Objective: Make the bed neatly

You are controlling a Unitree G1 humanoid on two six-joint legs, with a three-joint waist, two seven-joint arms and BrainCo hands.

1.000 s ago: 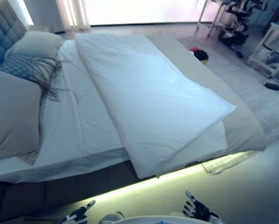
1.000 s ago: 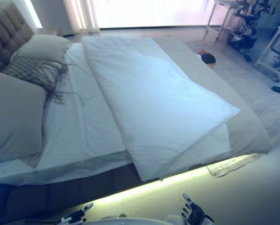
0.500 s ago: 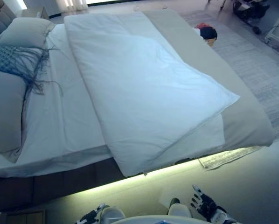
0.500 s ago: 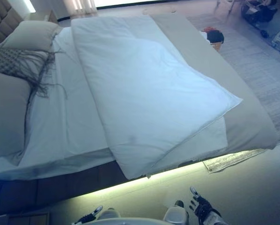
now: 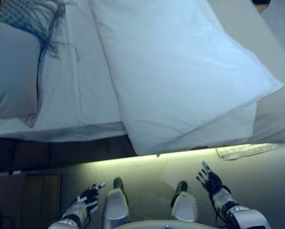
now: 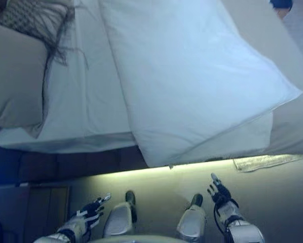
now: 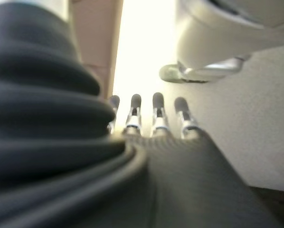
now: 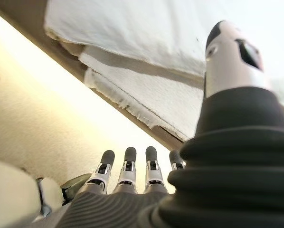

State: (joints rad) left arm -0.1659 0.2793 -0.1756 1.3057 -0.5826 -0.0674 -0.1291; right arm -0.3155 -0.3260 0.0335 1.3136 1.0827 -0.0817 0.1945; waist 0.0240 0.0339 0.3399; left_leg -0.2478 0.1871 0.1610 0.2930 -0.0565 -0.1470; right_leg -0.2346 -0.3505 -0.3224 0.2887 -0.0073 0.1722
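A white duvet (image 5: 180, 76) lies folded back across the bed, its near corner hanging over the bed's side edge (image 5: 142, 151). Beside it the white sheet (image 5: 80, 100) is bare. Grey pillows (image 5: 11, 71) and a fringed patterned cushion (image 5: 33, 14) lie at the bed's head, on the left. A beige cover (image 5: 276, 119) shows at the right. My left hand (image 5: 87, 196) and my right hand (image 5: 209, 180) hang low over the floor, short of the bed, both open and holding nothing. The right wrist view shows the duvet's edge (image 8: 132, 57) past straight fingers (image 8: 127, 164).
The bed's dark base (image 5: 61, 152) has a strip of light along its underside (image 5: 180, 155). A rug's edge (image 5: 247, 150) lies on the floor under the bed's right part. A wooden piece of furniture (image 5: 37, 195) stands on the floor at lower left.
The camera has tilted down and come closer to the bed, so the whole scene has shifted up. Both hands now show more fully, still open and low.
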